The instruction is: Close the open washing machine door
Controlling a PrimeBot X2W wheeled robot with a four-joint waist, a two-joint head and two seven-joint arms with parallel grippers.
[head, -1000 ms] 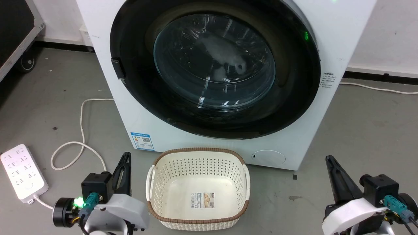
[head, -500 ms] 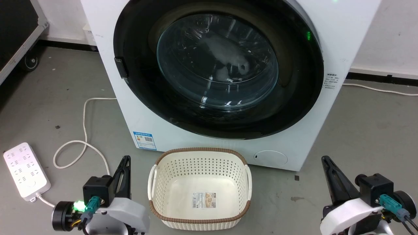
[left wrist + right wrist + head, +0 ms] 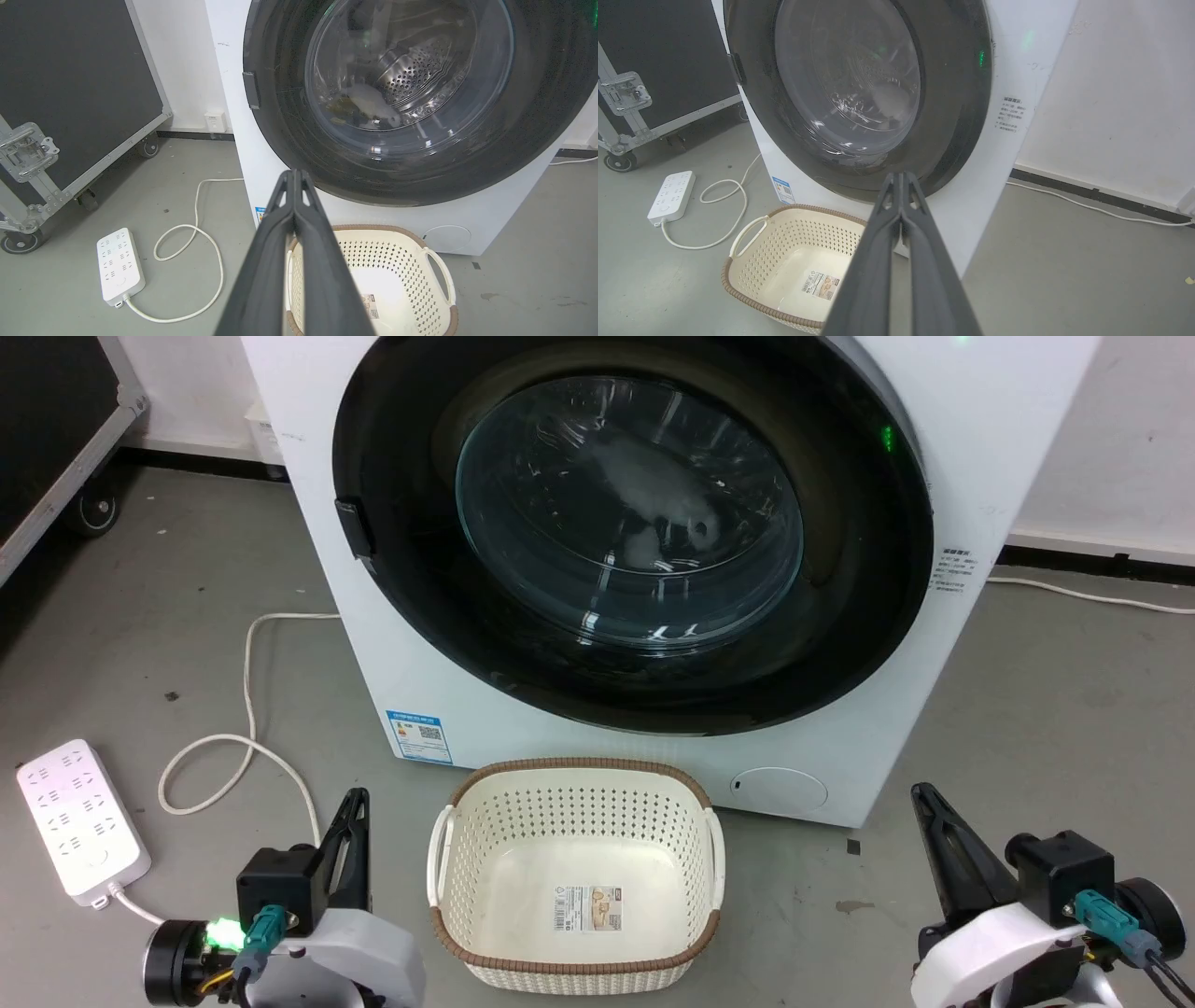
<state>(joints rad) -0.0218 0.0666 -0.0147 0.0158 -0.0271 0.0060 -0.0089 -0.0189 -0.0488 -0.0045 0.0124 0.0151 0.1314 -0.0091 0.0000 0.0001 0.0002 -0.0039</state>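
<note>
- The head camera and both claws have shifted; washer point(image 3: 990, 439) and basket point(image 3: 574, 771) slid right in frame together. Head view: the washing machine door point(image 3: 635, 532) lies flush on the washer front. The left claw point(image 3: 356, 800) and right claw point(image 3: 920, 795) are pinched shut and empty, low either side of the basket.
- Left wrist view: the edge by the handle tab point(image 3: 252, 91) looks seated.
- Right wrist view: the far edge is flush too — likely done. If checking, press near the tab with closed tips, not on the glass.

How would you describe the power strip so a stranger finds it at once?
Find the white washing machine with its round black door. On the grey floor left of it, a white cable loops to the power strip. Unlike the perforated cream basket nearby, it is a flat white slab with sockets.
</note>
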